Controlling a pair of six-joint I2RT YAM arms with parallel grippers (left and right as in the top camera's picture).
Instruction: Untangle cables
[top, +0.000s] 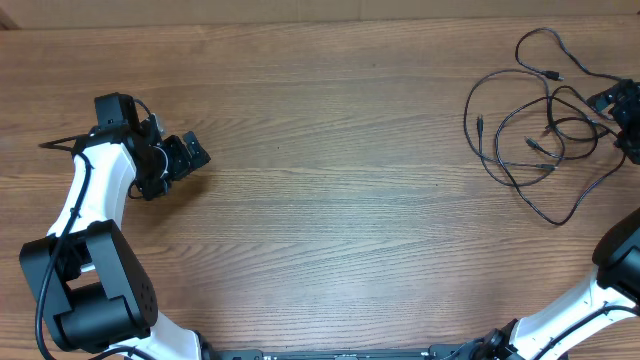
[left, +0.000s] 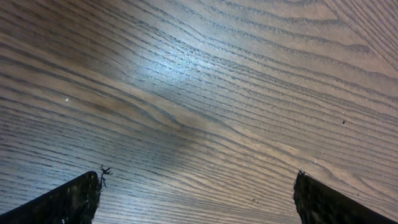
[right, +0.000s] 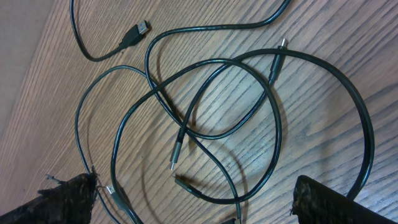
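Left gripper (top: 183, 157) sits out at the left side of the wooden surface (top: 350, 150), jaws spread wide, and its wrist view shows only wood grain between them. Over on the far right, the cables (top: 530, 125) lie in a loose tangle of overlapping black loops, flat on the surface. Right gripper (top: 622, 112) is right at the tangle's right edge, jaws wide apart and gripping nothing. Its wrist view looks down on crossing loops, with a USB plug (right: 137, 31) up top and a silver-tipped plug (right: 176, 155) in the middle.
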